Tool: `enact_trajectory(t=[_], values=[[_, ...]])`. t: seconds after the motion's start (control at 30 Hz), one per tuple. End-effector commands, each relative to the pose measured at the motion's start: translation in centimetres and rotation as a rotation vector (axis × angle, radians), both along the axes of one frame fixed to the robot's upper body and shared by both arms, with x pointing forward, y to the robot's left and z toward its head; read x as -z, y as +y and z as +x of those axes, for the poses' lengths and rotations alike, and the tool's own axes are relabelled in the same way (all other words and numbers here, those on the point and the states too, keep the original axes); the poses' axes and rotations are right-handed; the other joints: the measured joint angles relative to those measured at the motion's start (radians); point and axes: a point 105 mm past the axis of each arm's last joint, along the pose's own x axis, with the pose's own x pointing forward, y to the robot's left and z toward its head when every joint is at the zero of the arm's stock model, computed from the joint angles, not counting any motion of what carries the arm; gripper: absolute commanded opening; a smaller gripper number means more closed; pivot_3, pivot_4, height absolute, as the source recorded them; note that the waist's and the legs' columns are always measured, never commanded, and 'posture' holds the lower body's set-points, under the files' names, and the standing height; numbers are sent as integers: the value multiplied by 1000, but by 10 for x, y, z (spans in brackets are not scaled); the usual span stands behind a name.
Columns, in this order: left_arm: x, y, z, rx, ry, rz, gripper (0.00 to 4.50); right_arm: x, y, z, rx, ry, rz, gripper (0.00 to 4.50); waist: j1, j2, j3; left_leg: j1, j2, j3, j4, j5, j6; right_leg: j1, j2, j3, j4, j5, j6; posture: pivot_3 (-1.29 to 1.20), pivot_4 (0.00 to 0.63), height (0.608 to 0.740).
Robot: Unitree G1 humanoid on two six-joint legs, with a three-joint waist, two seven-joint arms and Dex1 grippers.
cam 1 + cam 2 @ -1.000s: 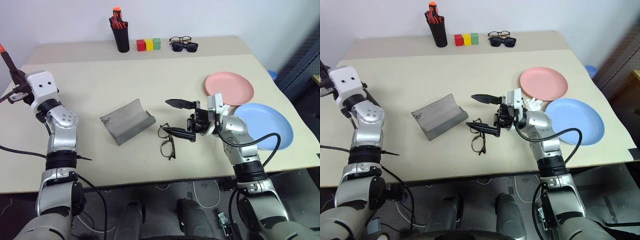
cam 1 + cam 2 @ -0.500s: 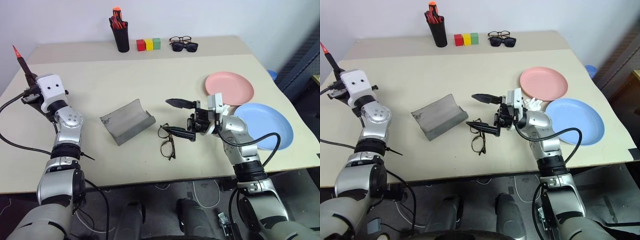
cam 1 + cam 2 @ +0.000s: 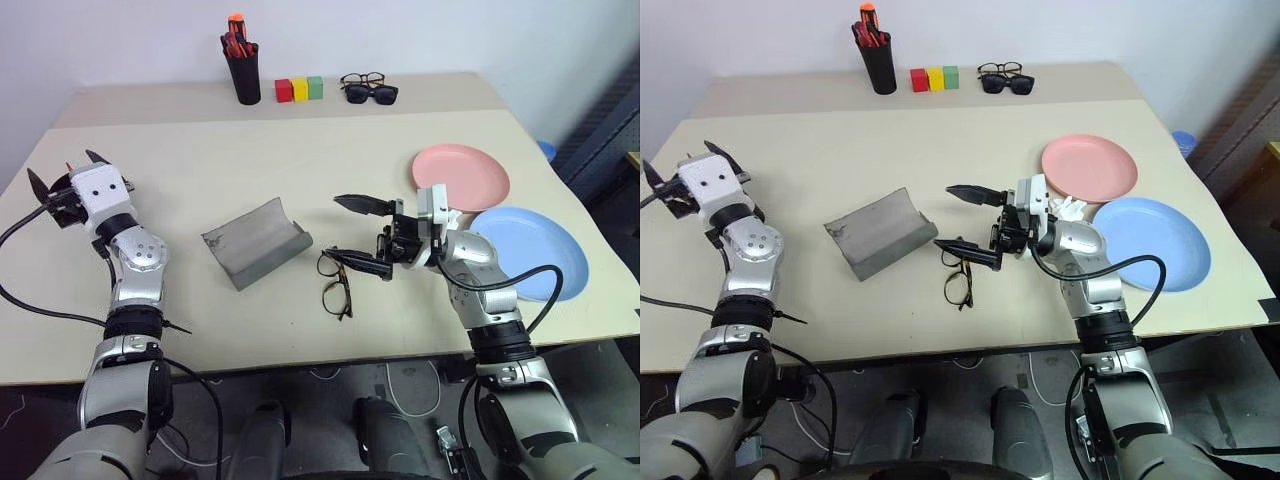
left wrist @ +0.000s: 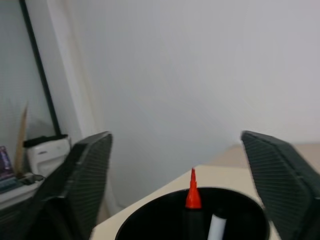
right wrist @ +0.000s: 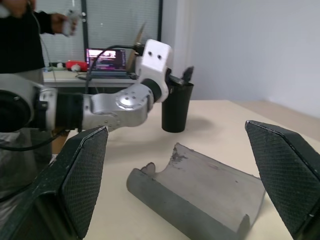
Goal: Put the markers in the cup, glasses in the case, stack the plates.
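Note:
My left gripper [image 3: 62, 172] stands open at the table's left edge, right above the black cup [image 4: 190, 220]. Both markers stand inside that cup: the red-tipped one [image 4: 192, 194] and the white one [image 4: 216, 227]. The cup [image 5: 177, 107] sits just behind the left hand in the right wrist view. The open grey case [image 3: 255, 240] lies mid-table. The dark-framed glasses [image 3: 335, 282] lie beside it, with my open, empty right gripper [image 3: 334, 227] just over their far edge. The pink plate [image 3: 460, 175] and the blue plate [image 3: 535, 250] lie side by side at the right.
At the back edge stand a black pen holder with red-orange pens [image 3: 243, 75], three coloured blocks [image 3: 298, 89] and sunglasses with another pair [image 3: 368, 88]. Beyond the table's left side, a person [image 5: 20, 35] stands by a desk with a laptop [image 5: 107, 57].
My left gripper was shut on the red-tipped marker, holding it upright. It has opened, and the marker now stands in the cup. The right arm has kept still.

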Motion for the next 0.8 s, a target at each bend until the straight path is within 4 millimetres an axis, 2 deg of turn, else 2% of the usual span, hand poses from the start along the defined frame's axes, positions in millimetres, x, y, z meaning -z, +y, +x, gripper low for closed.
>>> enact_trajectory(t=[0.03,0.13,0.2,0.3,0.4,0.57,0.7,0.8], values=[[-29,-36,11,220,6,-25,4089,-8,-10,1,60,-2,-14,4500,3,0,0,0,0,0,0,0,0,0,0,0,0,0,0,0,150,740],[-31,-87,23,562,134,-89,4089,-7,-20,-3,102,34,-40,4500,1,0,0,-1,0,0,1,0,0,0,0,0,-1,0,0,0,150,740],[-33,-120,16,786,180,-112,4089,-4,-29,-9,137,69,-63,4500,-4,0,0,-1,0,0,0,0,0,0,0,0,-1,0,0,0,150,740],[-30,-148,-1,1009,294,-103,4089,1,-40,-17,179,92,-103,4500,-14,0,0,0,0,0,-2,0,0,-1,0,0,-1,0,0,0,150,740],[-22,-173,-19,1219,483,-67,4089,2,-49,-23,224,101,-115,4500,-30,0,0,0,1,0,-2,0,0,-1,1,0,1,-1,-1,0,150,740],[6,-186,-51,1452,836,-144,4089,3,-60,-29,293,108,-115,4500,-31,0,0,2,1,0,0,0,0,2,1,1,0,-4,-1,0,150,740],[23,-179,-66,1461,1057,-94,4089,5,-62,-33,310,120,-106,4500,-32,-1,1,2,1,0,1,0,1,2,1,1,0,-4,-2,0,150,740],[37,-167,-62,1394,1179,-81,4089,10,-64,-35,321,129,-103,4500,-30,-1,1,2,1,0,0,0,1,2,1,1,-1,-4,-2,0,150,740]])
